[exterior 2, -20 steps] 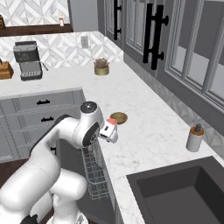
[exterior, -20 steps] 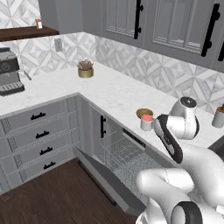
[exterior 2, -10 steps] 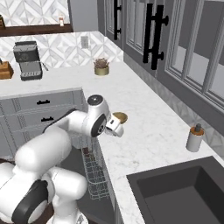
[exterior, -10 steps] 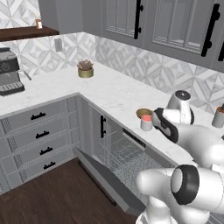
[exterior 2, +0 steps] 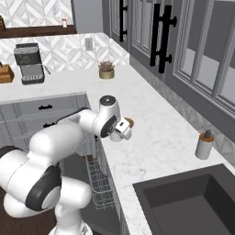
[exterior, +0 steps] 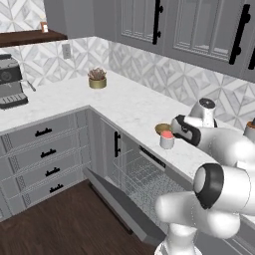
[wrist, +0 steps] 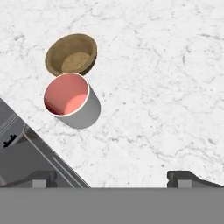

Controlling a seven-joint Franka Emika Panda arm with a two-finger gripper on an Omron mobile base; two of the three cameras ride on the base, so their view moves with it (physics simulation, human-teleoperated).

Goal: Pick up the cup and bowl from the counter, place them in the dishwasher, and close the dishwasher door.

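The white cup (wrist: pixel 70 100), salmon-red inside, stands on the marble counter (wrist: pixel 153 65) close to its front edge, beside the brown bowl (wrist: pixel 71 54). My gripper (wrist: pixel 111 179) hovers above the counter to one side of the cup, open and holding nothing. From the left base view the cup (exterior: pixel 167 140) and bowl (exterior: pixel 162 129) sit just left of my gripper (exterior: pixel 175 124). In the right base view my gripper (exterior 2: pixel 125 133) hides the cup, and a sliver of the bowl (exterior 2: pixel 130 122) shows behind it. The dishwasher (exterior: pixel 144 174) is below, with its door (exterior: pixel 117 201) dropped open.
A gold pot with a plant (exterior: pixel 97 79) and a coffee machine (exterior: pixel 10 82) stand far along the counter. A grey soap dispenser (exterior 2: pixel 204 145) stands beside the dark sink (exterior 2: pixel 193 202). Grey drawers (exterior: pixel 45 154) flank the open dishwasher. Wall cabinets hang overhead.
The arm's elbow and upper links have swung round and higher, while the hand has edged slightly toward the cup and bowl. Both dishes stay put and the jaws stay open.
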